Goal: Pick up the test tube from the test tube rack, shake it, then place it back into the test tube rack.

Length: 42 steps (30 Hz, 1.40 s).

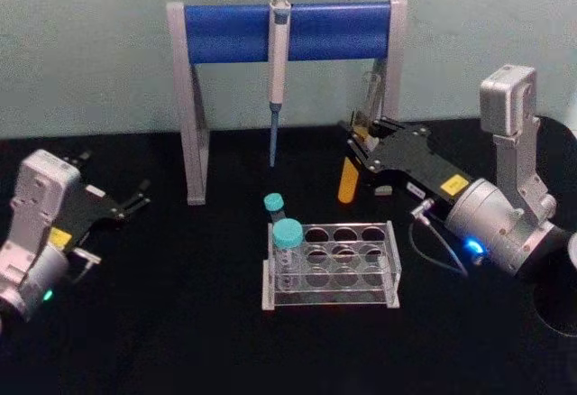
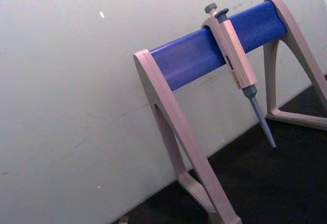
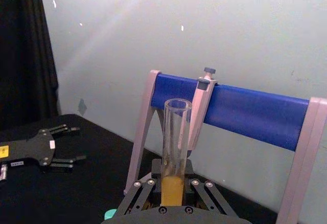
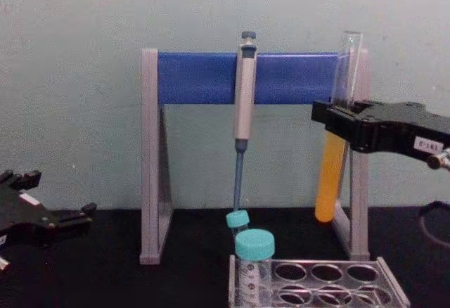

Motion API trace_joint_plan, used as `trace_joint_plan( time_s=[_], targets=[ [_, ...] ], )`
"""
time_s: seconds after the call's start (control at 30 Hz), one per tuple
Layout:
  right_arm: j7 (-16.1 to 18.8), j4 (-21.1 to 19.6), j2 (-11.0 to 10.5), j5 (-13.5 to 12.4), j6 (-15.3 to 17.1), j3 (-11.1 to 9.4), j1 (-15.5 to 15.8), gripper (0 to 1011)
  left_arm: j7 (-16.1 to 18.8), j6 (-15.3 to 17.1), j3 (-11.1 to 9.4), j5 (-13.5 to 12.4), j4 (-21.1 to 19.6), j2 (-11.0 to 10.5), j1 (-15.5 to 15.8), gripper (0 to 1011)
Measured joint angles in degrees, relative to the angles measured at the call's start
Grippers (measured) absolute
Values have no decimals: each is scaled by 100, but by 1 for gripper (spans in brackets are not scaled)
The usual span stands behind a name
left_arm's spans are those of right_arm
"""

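One uncapped tube is the whole job: the test tube [image 4: 330, 176] hangs in the air, lifted clear of the test tube rack [image 1: 334, 292], above and behind it, close to the right leg of the pipette stand [image 1: 288, 31]. The right gripper [image 4: 337, 122] pinches it about mid-length, at the top of the orange-yellow liquid, mouth up and slightly tilted. This looks like the shaking step. With no cap, I would keep the swings short and gentle, keep the mouth upward, and hold clear of the stand leg and the hanging pipette [image 1: 278, 70]. For the return, the free holes right of the two teal-capped vials [image 1: 287, 234] look easiest. The left gripper [image 1: 108, 180] sits idle low on the left, fingers spread, holding nothing. Both grippers carry small yellow labels, and the right one also a white one, but none can be read, nor can the print on the front vial
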State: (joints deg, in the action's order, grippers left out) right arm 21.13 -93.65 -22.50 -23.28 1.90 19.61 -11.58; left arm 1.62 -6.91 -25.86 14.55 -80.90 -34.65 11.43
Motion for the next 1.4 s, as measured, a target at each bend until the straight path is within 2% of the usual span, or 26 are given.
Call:
trace_joint_plan(
  time_s=[1.0,1.4],
  targets=[
    [34,-88,-18,25,20,-51,45,229,0,0,0,0,0,0,0,1001],
    [109,-323,-172,-67,51,-128,211,229,0,0,0,0,0,0,0,1002]
  ],
)
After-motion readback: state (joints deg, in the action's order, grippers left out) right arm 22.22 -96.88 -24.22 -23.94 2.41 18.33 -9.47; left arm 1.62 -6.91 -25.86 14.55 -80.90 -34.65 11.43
